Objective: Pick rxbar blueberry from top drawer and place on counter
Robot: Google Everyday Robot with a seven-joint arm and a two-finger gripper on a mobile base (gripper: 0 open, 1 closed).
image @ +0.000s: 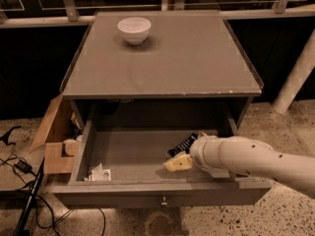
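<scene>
The top drawer stands pulled open below the counter. The rxbar blueberry, a dark flat bar, lies on the drawer floor at the right, partly hidden by my arm. My gripper, with pale yellowish fingers, is inside the drawer at the right front, open around the bar and pointing left. The white arm reaches in from the right.
A white bowl sits on the counter at the back left. A white crumpled paper scrap lies in the drawer's front left corner. A tan cardboard box stands on the floor to the left. Cables run across the floor. A white post stands at the right.
</scene>
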